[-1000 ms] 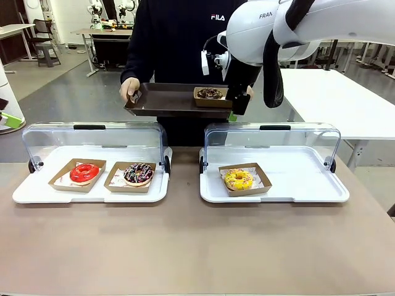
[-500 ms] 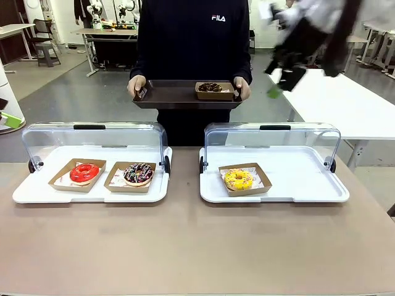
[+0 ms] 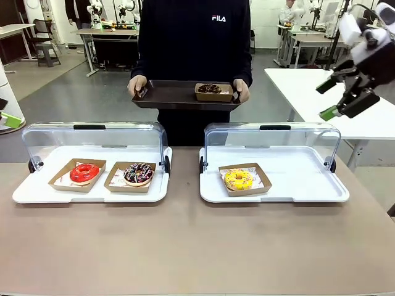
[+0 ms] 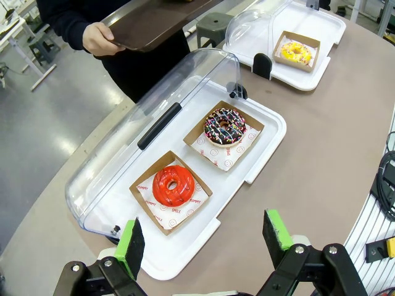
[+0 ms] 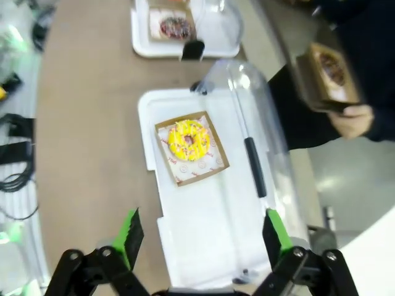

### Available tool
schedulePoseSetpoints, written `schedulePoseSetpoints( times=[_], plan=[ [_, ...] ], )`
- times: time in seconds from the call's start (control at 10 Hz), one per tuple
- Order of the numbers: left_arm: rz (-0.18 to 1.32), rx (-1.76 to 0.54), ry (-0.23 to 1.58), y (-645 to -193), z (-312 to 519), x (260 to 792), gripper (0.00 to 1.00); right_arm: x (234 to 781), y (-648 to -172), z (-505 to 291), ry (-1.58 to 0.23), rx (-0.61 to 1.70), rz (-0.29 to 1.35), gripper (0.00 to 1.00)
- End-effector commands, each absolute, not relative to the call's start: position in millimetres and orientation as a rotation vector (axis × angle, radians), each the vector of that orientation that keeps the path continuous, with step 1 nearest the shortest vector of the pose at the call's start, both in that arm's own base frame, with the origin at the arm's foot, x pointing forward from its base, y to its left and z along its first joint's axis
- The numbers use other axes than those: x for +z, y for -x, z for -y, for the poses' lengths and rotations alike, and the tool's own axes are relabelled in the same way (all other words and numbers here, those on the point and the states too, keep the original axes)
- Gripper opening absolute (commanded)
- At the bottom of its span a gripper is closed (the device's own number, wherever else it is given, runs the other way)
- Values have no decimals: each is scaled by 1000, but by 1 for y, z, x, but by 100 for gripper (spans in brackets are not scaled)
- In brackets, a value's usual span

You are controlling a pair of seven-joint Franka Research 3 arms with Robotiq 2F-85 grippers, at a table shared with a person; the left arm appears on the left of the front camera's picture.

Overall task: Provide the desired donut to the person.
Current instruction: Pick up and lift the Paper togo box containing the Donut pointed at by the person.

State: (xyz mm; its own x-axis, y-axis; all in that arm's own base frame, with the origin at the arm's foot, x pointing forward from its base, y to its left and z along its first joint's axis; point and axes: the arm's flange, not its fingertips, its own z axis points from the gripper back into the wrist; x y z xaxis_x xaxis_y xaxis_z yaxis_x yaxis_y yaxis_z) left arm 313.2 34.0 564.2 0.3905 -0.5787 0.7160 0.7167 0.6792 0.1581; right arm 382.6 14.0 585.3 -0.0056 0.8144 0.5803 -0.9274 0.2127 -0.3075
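The person point(image 3: 194, 37) in a black sweatshirt stands at the far side and holds a brown tray point(image 3: 166, 95) in both hands. A dark chocolate donut point(image 3: 210, 89) in a cardboard box rests on that tray, and the same donut point(image 5: 333, 71) shows in the right wrist view. My right gripper point(image 3: 330, 98) hangs open and empty high at the right, well away from the tray. My left gripper point(image 4: 203, 237) is open and empty high up, off to the left of the left display tray point(image 4: 265, 148).
The left display tray point(image 3: 37, 194) holds a red donut point(image 3: 84, 172) and a sprinkled chocolate donut point(image 3: 138, 173). The right display tray point(image 3: 308, 179) holds a yellow donut point(image 3: 238, 179). Both clear lids point(image 3: 92, 139) stand raised at the back. A white table point(image 3: 352, 105) stands at the right.
My right arm has pulled back from the person's tray, up and to the right. The chocolate donut stays on the tray, which the person has lifted slightly.
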Motion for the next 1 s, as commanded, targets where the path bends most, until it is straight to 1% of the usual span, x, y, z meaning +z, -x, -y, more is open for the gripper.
schedulePoseSetpoints(
  times=[0.0,0.2,0.4,0.6,0.7,0.9],
  plan=[
    [828,-822,194,-313,-34,564,100,569,-385,1,-237,1341,836,100],
    [828,-822,194,-313,-34,564,100,556,-383,22,-227,1306,876,100],
    [828,-822,194,-313,-34,564,100,548,-382,39,-278,1324,965,100],
    [828,-822,194,-313,-34,564,100,540,-384,43,-288,1340,1003,100],
    [828,-822,194,-313,-34,564,100,542,-383,42,-296,1368,1043,100],
    [828,-822,194,-313,-34,564,100,544,-383,41,-301,1368,1068,100]
  ],
)
